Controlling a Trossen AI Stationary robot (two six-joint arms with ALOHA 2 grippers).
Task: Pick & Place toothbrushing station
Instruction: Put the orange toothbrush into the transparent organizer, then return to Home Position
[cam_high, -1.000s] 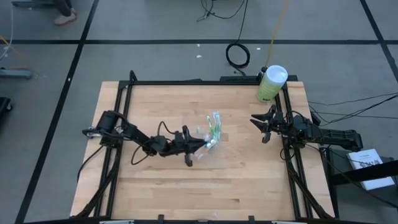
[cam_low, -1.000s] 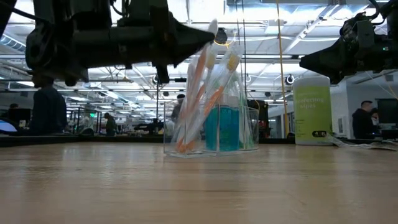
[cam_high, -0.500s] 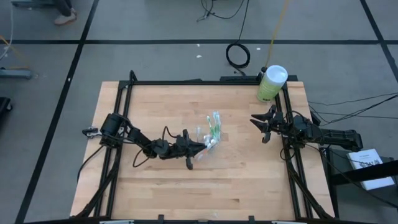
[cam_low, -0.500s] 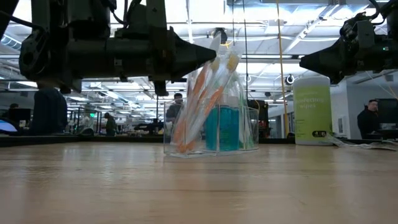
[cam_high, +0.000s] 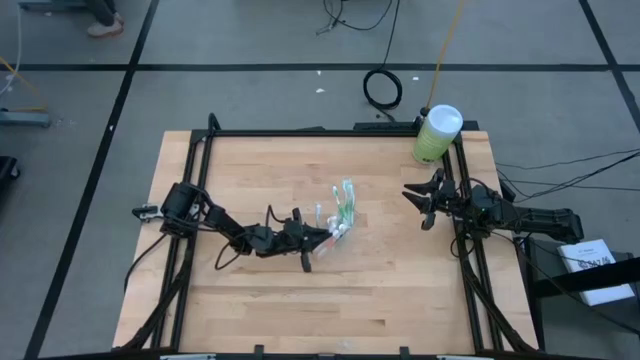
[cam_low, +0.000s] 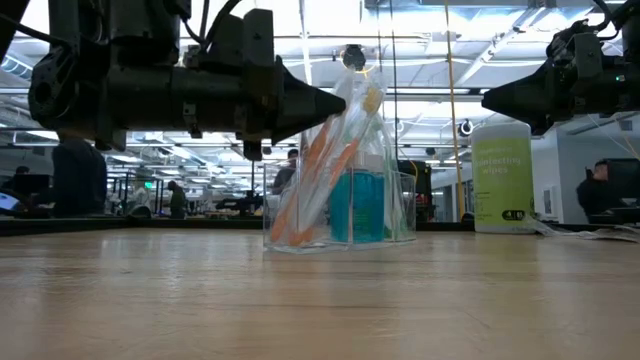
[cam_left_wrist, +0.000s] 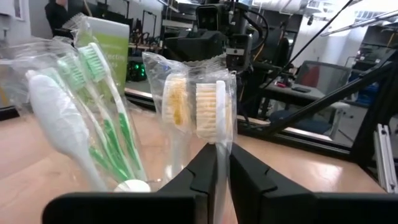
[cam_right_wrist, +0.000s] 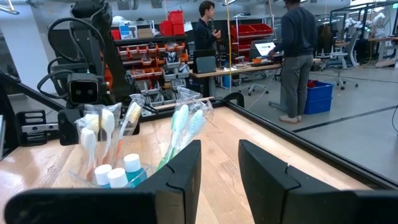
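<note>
In the high view, the left gripper (cam_high: 325, 238) is reaching in at the near edge of the small clear plastic holder (cam_high: 335, 224) around the middle of the wooden table (cam_high: 260, 300), with the wrapped green-and-white toothbrushes (cam_high: 346, 200) fanning out of the holder on the side away from this gripper. The right gripper (cam_high: 415, 206) is waiting well apart from the holder, near the big pale-green canister with a white lid (cam_high: 437, 134) at the table's corner. In the low view, the left gripper (cam_low: 335, 102) is hanging level above the table, its tip touching the top of the plastic-wrapped orange-and-white toothbrushes (cam_low: 320, 170), which are leaning in the holder (cam_low: 385, 215) just under and beyond that tip, beside the small tubes with white caps (cam_low: 355, 205). The right gripper (cam_low: 490, 100) is hovering high, in front of the canister (cam_low: 502, 178). In the left wrist view, the left gripper (cam_left_wrist: 221, 149) is showing its fingers almost together, leaving only a thin slit, and the neck of one of the wrapped toothbrushes is sitting in that slit, directly ahead of the tips; the green-and-white toothbrushes (cam_left_wrist: 102, 106) are standing just beside them. In the right wrist view, the right gripper (cam_right_wrist: 219, 146) is holding its fingers clearly apart with nothing between them, while the holder (cam_right_wrist: 112, 180), with the tubes (cam_right_wrist: 118, 171) and green-and-white toothbrushes (cam_right_wrist: 183, 127), is standing well ahead of it; two people (cam_right_wrist: 295, 56) are standing in the room beyond the table.
</note>
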